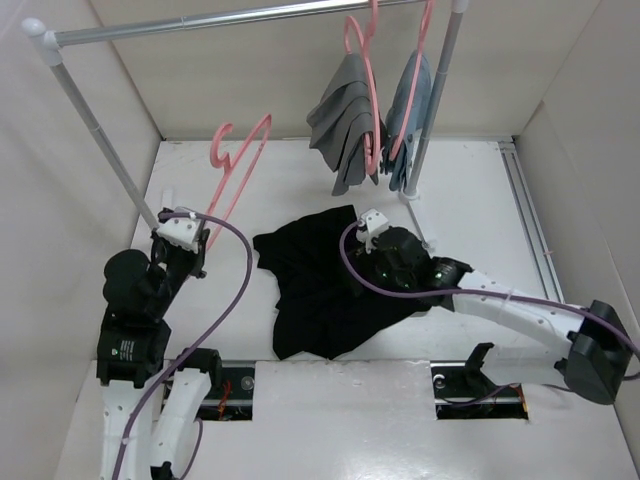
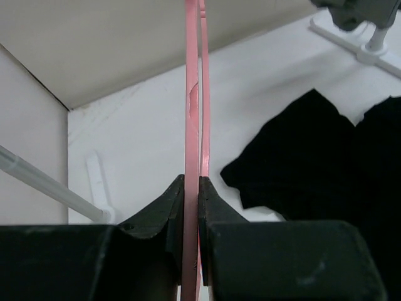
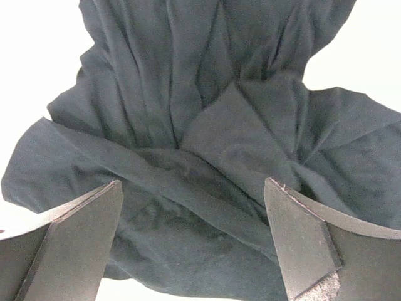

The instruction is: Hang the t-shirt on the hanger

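Note:
The black t-shirt (image 1: pixel 322 285) lies crumpled on the white table at the middle; it also shows in the left wrist view (image 2: pixel 326 160) and fills the right wrist view (image 3: pixel 207 138). My left gripper (image 1: pixel 190 238) is shut on the lower bar of the pink hanger (image 1: pixel 240 160), which stands tilted up from it, hook at the far end. In the left wrist view the hanger (image 2: pixel 192 106) runs straight up between the closed jaws. My right gripper (image 1: pixel 375 235) is open, above the shirt's folds, a finger (image 3: pixel 75 238) on each side of a fabric ridge.
A metal clothes rail (image 1: pixel 230 18) spans the back. Two other pink hangers hang on it at the right with a grey garment (image 1: pixel 345 120) and a blue-grey garment (image 1: pixel 410 105). Its upright post (image 1: pixel 432 110) and foot stand behind the shirt. White walls enclose the table.

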You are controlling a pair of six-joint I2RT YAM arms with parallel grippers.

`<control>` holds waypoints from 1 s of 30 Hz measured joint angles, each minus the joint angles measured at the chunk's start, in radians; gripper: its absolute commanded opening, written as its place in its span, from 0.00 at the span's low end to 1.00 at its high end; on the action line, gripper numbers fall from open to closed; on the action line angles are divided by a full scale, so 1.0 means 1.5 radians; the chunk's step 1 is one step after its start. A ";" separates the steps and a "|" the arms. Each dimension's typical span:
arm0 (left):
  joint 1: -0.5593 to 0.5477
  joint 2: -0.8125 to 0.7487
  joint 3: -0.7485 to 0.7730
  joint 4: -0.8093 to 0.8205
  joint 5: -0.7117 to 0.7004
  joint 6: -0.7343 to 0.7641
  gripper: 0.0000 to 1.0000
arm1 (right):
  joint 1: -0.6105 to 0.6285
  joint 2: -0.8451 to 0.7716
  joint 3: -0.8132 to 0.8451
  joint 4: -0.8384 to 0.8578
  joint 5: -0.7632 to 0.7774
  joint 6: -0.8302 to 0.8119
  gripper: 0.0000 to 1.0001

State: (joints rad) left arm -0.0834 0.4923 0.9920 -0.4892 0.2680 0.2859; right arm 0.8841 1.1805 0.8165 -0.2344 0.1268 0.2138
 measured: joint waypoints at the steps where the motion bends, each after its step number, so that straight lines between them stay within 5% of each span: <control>1: 0.000 -0.001 -0.010 -0.004 -0.001 -0.001 0.00 | 0.000 0.019 -0.001 0.002 -0.002 0.002 0.97; 4: 0.000 -0.001 -0.036 -0.014 -0.006 -0.003 0.00 | 0.000 0.101 0.001 0.010 -0.024 -0.002 0.78; 5: 0.000 -0.002 -0.042 -0.016 -0.007 -0.005 0.00 | -0.001 0.134 0.004 0.011 -0.034 -0.006 0.63; 6: 0.000 -0.002 -0.045 -0.017 -0.008 -0.005 0.00 | -0.001 0.174 0.008 0.012 -0.050 -0.011 0.24; 8: 0.000 -0.003 -0.048 -0.017 -0.010 -0.007 0.00 | -0.001 0.222 0.013 0.008 -0.073 -0.019 0.00; 13: 0.000 -0.006 -0.051 -0.010 -0.021 -0.010 0.00 | 0.014 0.200 0.012 -0.049 -0.096 -0.009 0.00; 19: 0.000 -0.005 -0.052 0.005 -0.027 -0.007 0.00 | 0.063 -0.136 -0.098 -0.184 -0.131 0.139 0.00; 20: 0.000 -0.003 -0.052 0.008 -0.026 -0.003 0.00 | 0.064 -0.199 -0.119 -0.220 -0.139 0.170 0.07; 21: 0.000 0.001 -0.052 0.010 -0.024 0.002 0.00 | 0.065 -0.254 -0.134 -0.262 -0.144 0.201 0.66; 22: 0.000 0.005 -0.052 0.013 -0.021 0.007 0.00 | 0.065 -0.308 -0.144 -0.303 -0.145 0.237 0.99; 26: 0.000 0.022 -0.056 0.017 -0.008 0.031 0.00 | 0.066 -0.453 -0.139 -0.442 -0.114 0.323 0.99; 30: 0.000 0.028 -0.064 0.016 0.015 0.052 0.00 | 0.066 -0.442 -0.083 -0.499 -0.032 0.359 0.99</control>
State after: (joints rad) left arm -0.0837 0.5339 0.8959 -0.4656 0.2905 0.3645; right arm 0.9833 0.5175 0.6922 -0.9833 0.0792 0.7525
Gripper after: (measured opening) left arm 0.058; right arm 0.993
